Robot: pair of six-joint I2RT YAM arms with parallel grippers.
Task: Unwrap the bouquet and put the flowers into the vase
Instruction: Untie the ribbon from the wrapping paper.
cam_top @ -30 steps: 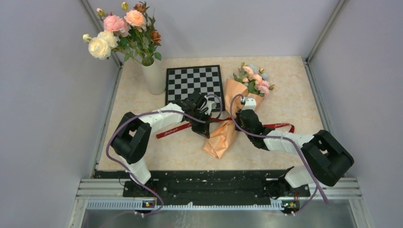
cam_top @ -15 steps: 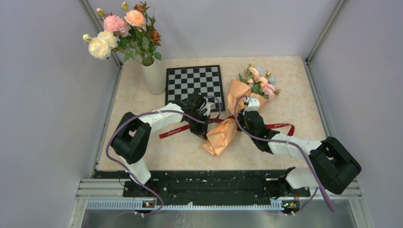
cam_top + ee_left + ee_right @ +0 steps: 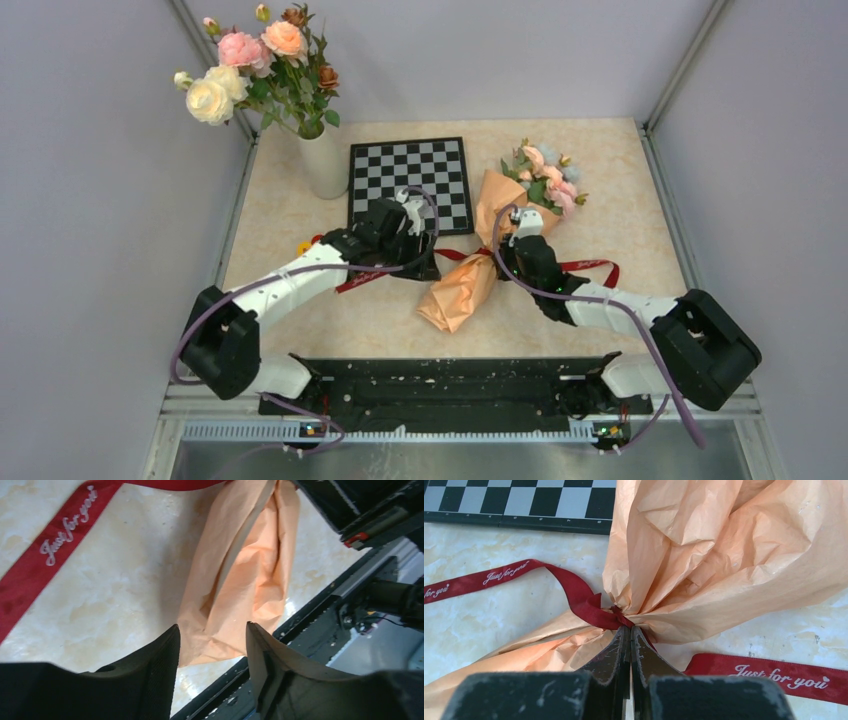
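Barely started: bouquet [image 3: 470, 268] lay mid-table still wrapped, ribbon [image 3: 585, 603] knot still tied, right gripper [image 3: 630, 636] pinched shut at that knot, left gripper [image 3: 211, 631] parted and empty at its 9 o'clock, flowers [image 3: 546, 178] unplaced, vase [image 3: 325, 165] at 10 o'clock.

Vase [image 3: 324, 160] left of chessboard [image 3: 410, 172]; bouquet [image 3: 480, 262] on table [image 3: 620, 190], right of chessboard.

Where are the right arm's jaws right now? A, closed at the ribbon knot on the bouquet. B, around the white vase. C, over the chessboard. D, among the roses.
A: the right wrist view shows the right gripper with its jaws shut, tips at the ribbon knot of the bouquet.
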